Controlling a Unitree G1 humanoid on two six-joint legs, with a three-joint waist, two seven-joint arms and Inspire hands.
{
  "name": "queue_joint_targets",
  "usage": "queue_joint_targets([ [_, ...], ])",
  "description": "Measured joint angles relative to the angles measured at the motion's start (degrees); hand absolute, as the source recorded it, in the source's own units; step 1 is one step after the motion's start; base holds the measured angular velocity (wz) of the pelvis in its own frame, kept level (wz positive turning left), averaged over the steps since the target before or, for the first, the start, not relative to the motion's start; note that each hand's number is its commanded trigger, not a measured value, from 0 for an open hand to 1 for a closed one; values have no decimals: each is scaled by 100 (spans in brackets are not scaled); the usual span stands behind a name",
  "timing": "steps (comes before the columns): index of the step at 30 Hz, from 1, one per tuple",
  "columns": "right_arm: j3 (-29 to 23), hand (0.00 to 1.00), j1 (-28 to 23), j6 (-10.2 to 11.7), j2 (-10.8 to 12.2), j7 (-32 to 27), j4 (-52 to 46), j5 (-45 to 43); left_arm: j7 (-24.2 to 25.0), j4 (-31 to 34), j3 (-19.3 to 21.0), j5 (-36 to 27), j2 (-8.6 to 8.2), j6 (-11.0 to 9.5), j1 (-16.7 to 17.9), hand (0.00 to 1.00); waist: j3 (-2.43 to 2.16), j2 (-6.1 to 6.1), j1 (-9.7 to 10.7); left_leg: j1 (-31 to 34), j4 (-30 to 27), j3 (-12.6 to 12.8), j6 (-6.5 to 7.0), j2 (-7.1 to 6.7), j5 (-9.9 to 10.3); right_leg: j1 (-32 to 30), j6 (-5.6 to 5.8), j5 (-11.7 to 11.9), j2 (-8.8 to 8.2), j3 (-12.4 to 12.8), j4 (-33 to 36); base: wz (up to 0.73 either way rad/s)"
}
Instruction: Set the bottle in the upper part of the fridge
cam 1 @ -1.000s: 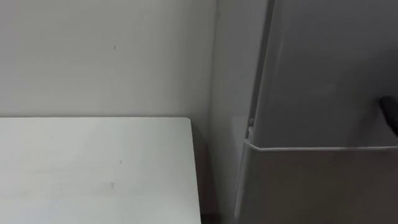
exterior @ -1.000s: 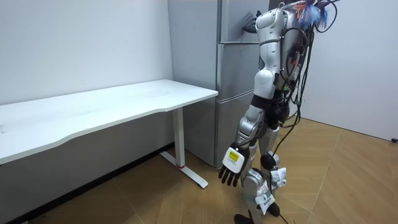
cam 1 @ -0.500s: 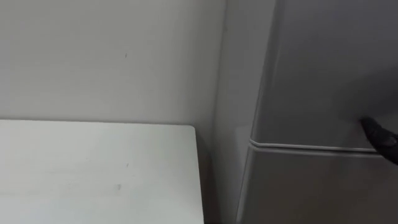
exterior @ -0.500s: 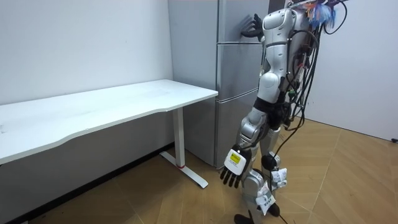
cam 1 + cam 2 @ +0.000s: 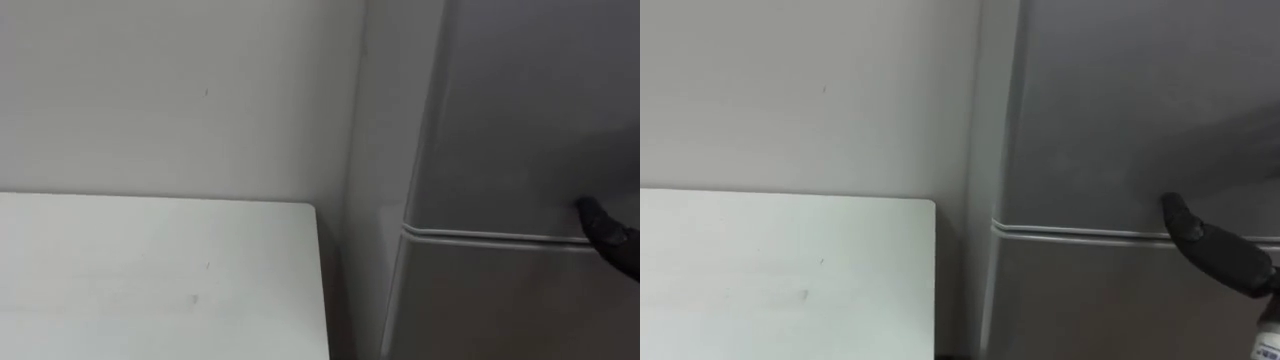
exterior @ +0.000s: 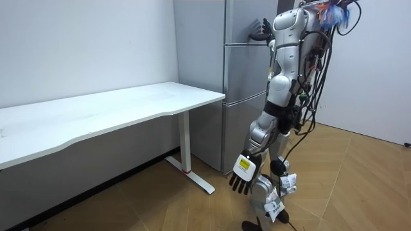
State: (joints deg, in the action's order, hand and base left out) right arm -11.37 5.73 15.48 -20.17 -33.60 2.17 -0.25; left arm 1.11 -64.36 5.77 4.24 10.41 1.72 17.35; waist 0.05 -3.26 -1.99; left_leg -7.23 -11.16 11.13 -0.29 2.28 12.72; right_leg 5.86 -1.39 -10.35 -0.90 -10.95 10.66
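I stand in front of a tall grey fridge (image 6: 244,83); its doors are closed. A seam (image 5: 480,236) divides the upper door (image 5: 530,100) from the lower door (image 5: 500,300). My right hand (image 6: 262,29) is raised against the upper door with its fingers spread. In the eye views one dark finger of my right hand (image 5: 606,232) (image 5: 1210,246) lies at the seam. My left hand (image 6: 243,174) hangs by my thigh, fingers relaxed, holding nothing.
A white table (image 6: 115,112) stands along the wall to my left, and its corner (image 5: 300,215) ends close to the fridge's side. A narrow dark gap separates the table from the fridge. Wooden floor (image 6: 359,186) lies behind me.
My right hand's finger has come further into the eye view, lower and leftward, down to the seam between the doors. In the room view my body has straightened slightly.
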Motion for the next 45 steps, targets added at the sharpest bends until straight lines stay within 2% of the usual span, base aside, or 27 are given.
queue_joint_targets([
  [12, -1, 0, 0, -5, -2, -82, -18, 321, 4, 83, -18, 0, 57, -38, 30, 0, -7, 4, 14, 5, -7, -31, 0, -2, 0, 9, 0, -1, -10, -36, -2, 0],
  [17, -123, 0, -8, -71, -9, -19, -138, 318, 79, 360, 230, 46, 68, -51, 129, 0, -57, -25, 75, 25, -6, -56, 1, -11, -2, 10, 1, 0, 6, -82, -3, 2],
  [22, -148, 0, -8, -191, -13, 4, -292, 385, 80, 502, 332, 41, 70, -55, 243, 0, -80, -11, 187, 71, -13, -124, 2, -29, -2, 12, 9, 2, 4, -136, -7, 8],
  [27, -256, 0, -24, -184, -247, 7, -310, 426, 83, 544, 371, 37, 66, -97, 250, 0, -70, 6, 274, 87, -14, -227, 18, -67, -11, 6, 34, -19, -20, -182, -9, 9],
  [31, -817, 0, -24, -300, -390, -264, -285, 551, 112, 543, 538, -20, 72, -176, 265, 0, -65, -6, 291, 67, 3, -256, 21, -83, -10, 40, 53, -31, -32, -199, -18, 4],
  [32, -982, 0, -28, -312, -445, -395, -272, 603, 111, 543, 537, -22, 72, -176, 281, 0, -48, 1, 306, 57, 13, -256, 23, -87, -9, 55, 61, -37, -35, -198, -21, 0],
  [34, -1216, 0, -62, -312, -477, -561, -271, 661, 106, 542, 544, -18, 72, -176, 300, 0, -20, -32, 351, 43, 36, -254, 23, -91, -10, 42, 63, -52, -37, -193, -15, 0],
  [38, -1693, 0, -309, -335, -478, -869, -207, 661, 58, 540, 647, -18, 71, -198, 326, 0, -16, -49, 399, 52, 55, -229, 22, -91, -10, 16, 59, -77, -31, -191, -15, 0],
  [45, -1889, 0, -657, -434, -478, -1211, -170, 785, -76, 532, 757, -23, 78, -213, 334, 0, -17, -123, 433, 7, 55, -174, 21, -88, -11, 15, 57, -91, -22, -93, -12, -6],
])
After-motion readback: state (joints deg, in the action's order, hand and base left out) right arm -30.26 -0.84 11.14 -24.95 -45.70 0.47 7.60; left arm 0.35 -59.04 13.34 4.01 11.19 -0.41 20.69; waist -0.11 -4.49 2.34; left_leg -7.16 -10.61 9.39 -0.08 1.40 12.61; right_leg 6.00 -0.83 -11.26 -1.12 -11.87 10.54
